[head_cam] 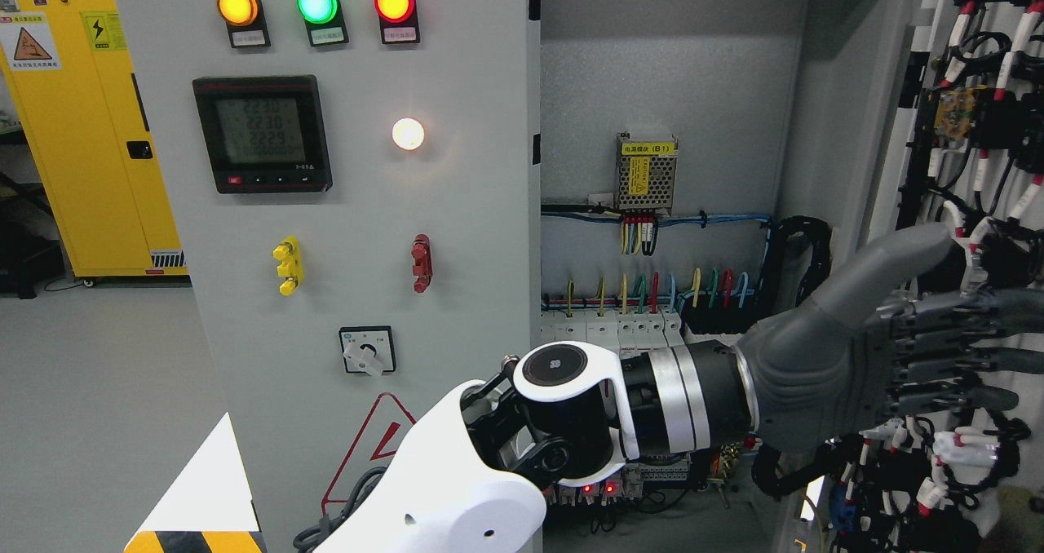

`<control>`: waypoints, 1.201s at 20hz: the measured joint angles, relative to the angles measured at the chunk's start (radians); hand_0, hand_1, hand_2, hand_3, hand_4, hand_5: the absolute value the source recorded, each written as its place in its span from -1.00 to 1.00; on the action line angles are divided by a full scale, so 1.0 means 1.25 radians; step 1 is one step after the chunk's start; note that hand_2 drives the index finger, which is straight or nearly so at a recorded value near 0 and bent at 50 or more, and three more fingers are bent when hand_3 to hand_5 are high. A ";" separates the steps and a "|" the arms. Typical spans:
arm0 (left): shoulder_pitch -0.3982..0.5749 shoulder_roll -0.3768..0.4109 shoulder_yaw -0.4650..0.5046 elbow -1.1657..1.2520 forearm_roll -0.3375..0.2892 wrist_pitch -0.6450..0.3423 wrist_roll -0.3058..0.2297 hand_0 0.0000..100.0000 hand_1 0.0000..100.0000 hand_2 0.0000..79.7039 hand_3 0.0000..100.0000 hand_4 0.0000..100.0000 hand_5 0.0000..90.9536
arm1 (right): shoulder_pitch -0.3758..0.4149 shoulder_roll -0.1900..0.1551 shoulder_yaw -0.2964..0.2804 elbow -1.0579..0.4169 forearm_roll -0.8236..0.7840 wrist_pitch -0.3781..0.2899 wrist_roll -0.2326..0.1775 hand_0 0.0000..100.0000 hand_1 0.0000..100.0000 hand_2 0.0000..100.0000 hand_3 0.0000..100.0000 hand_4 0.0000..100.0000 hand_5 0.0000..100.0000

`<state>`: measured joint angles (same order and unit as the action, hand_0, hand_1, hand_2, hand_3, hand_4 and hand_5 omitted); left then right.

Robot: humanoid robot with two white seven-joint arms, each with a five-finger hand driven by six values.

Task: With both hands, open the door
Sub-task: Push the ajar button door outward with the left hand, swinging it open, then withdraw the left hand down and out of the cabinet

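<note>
The tall grey metal cabinet door (351,210), with its lamps and meter, stands closed at my left. The right-hand door (971,170), lined with wiring, is swung open, showing the interior. My left arm reaches across from below, and my grey left hand (897,349) lies flat, fingers extended, against that open door's inner face, gripping nothing.

Upper left of the frame: four round lamps (316,3) and one meter (263,134). Below: two handles (288,265) and one rotary switch (367,351).
</note>
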<state>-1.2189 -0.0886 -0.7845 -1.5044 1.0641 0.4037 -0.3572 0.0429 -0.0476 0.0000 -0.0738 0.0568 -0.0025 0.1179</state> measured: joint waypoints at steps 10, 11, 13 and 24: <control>-0.063 -0.047 -0.040 0.058 -0.017 -0.030 0.020 -1.00 -1.00 -1.00 -1.00 -1.00 -1.00 | -0.002 0.000 0.000 -0.001 0.000 -0.002 0.001 -0.56 -1.00 -1.00 -1.00 -1.00 -1.00; -0.070 -0.050 -0.046 0.065 -0.018 -0.041 0.024 -1.00 -1.00 -1.00 -1.00 -1.00 -1.00 | -0.003 0.000 0.000 -0.001 0.000 -0.002 0.001 -0.56 -1.00 -1.00 -1.00 -1.00 -1.00; -0.083 -0.055 -0.058 0.081 -0.017 -0.055 0.028 -1.00 -1.00 -1.00 -1.00 -1.00 -1.00 | -0.003 -0.001 0.000 -0.001 0.000 -0.002 0.003 -0.56 -1.00 -1.00 -1.00 -1.00 -1.00; -0.107 -0.071 -0.096 0.138 0.019 -0.076 0.031 -1.00 -1.00 -1.00 -1.00 -1.00 -1.00 | -0.003 -0.001 0.000 -0.001 0.000 -0.002 -0.002 -0.56 -1.00 -1.00 -1.00 -1.00 -1.00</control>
<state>-1.3528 -0.1776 -0.9048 -1.3323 1.0876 0.3086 -0.3190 0.0387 -0.0484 0.0000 -0.0749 0.0568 -0.0044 0.1150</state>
